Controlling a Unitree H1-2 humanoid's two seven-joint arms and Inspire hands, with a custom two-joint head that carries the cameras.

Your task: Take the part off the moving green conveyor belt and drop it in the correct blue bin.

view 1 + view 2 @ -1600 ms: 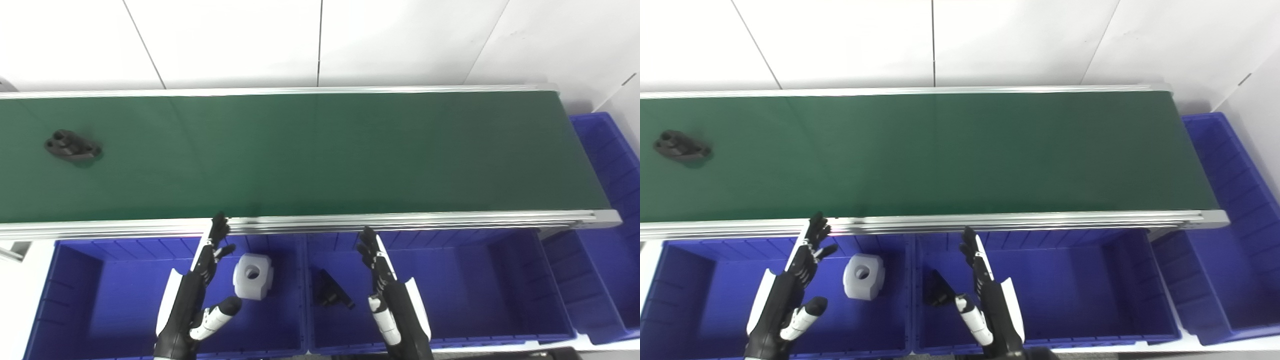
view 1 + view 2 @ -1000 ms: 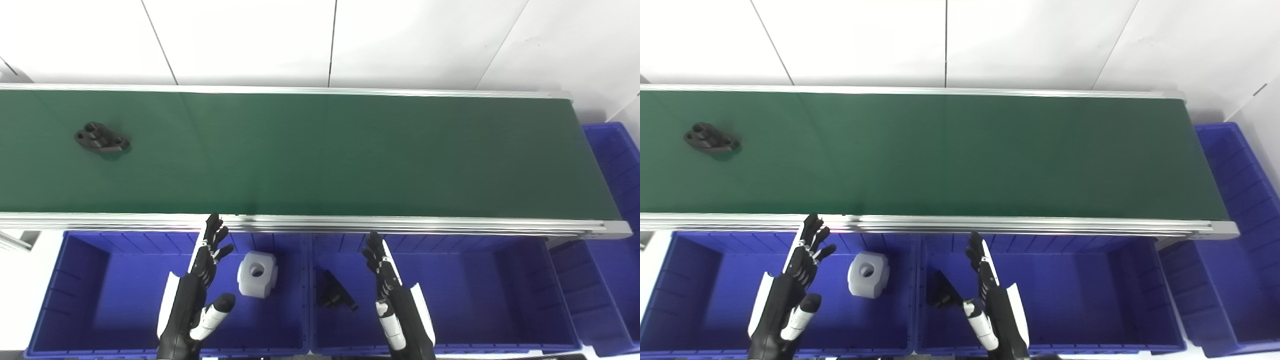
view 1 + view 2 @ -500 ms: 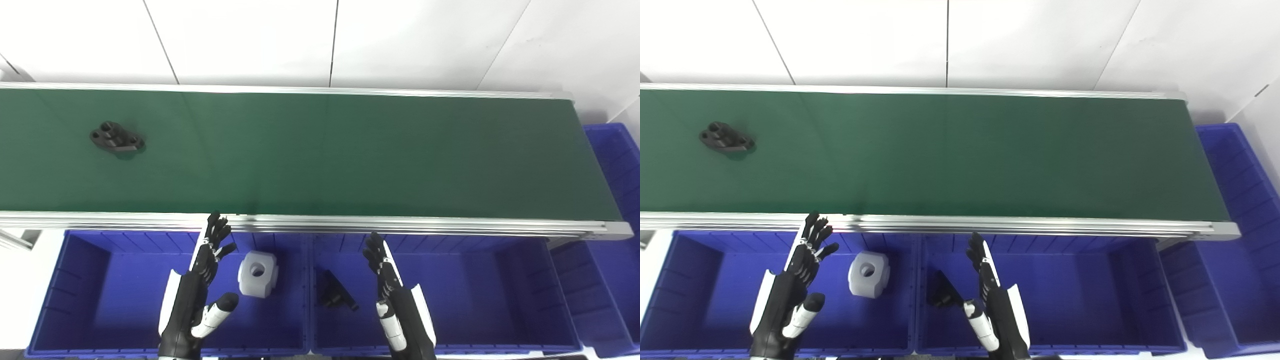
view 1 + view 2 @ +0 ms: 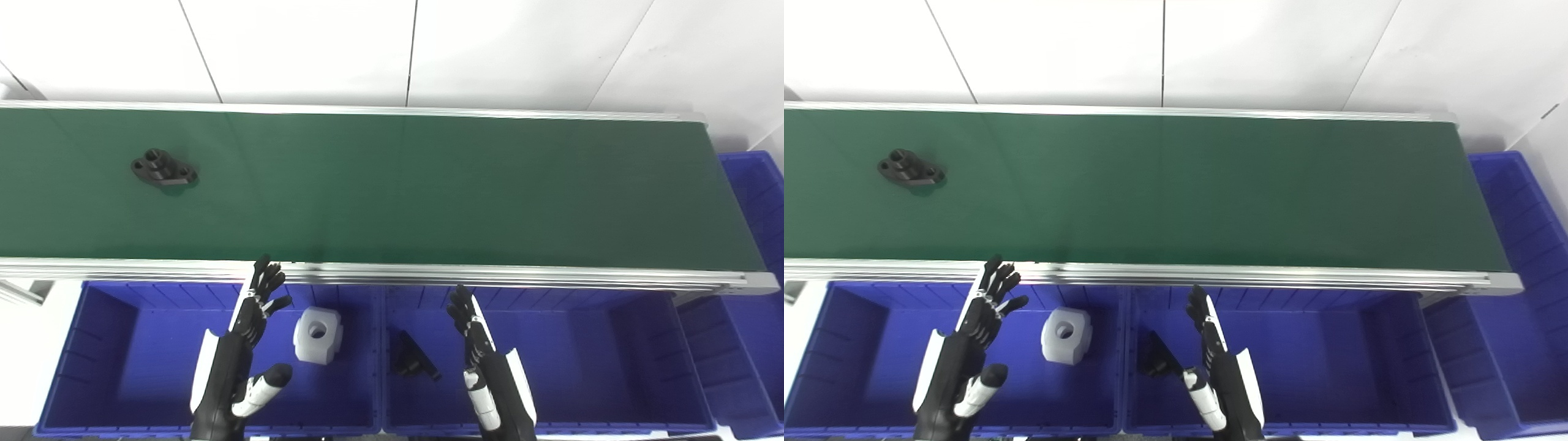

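Observation:
A small black part [image 4: 163, 169] with round holes lies on the green conveyor belt [image 4: 429, 184], far to the left. My left hand [image 4: 248, 343] hovers open over the left blue bin [image 4: 92, 343], fingertips near the belt's front rail. Over the middle blue bin [image 4: 582, 355], my right hand [image 4: 484, 361] is open too, fingers pointing up. Neither hand touches the part. A white block [image 4: 317, 334] with a hole rests in the left bin. In the middle bin lies a black part [image 4: 411, 357].
The belt's aluminium front rail [image 4: 490, 277] runs between the hands and the belt. A third blue bin [image 4: 753, 202] stands at the belt's right end. White wall panels rise behind the belt.
The black part has ridden to the right along the belt. The camera has shifted a little. Both hands stay open in nearly the same place.

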